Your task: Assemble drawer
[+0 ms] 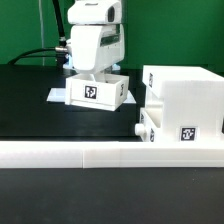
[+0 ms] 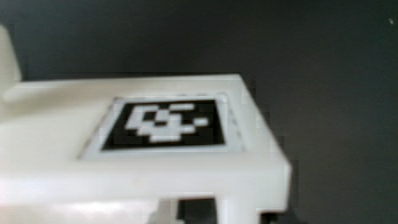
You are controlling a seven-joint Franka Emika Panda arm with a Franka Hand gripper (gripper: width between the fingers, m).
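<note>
Beneath the claw (image 1: 97, 73), small white tray (image 1: 97, 93), housing (image 1: 186, 100) near

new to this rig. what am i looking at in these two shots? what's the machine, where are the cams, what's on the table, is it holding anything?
The white machine is a single robot arm. Its two-finger gripper points down into a small open-topped tray, one of the loose furniture parts.

One picture comes from a camera off the arm that sees the whole scene. The other comes from a camera on the wrist, so close that it shows little more than a white part and its black-and-white tag.

On the dark table, the tray sits over the marker board. The boxy housing is on the exterior view's right, and a long low white rail runs along the front.

The gripper is shut at the tray. I cannot tell whether it actually clamps a wall.
</note>
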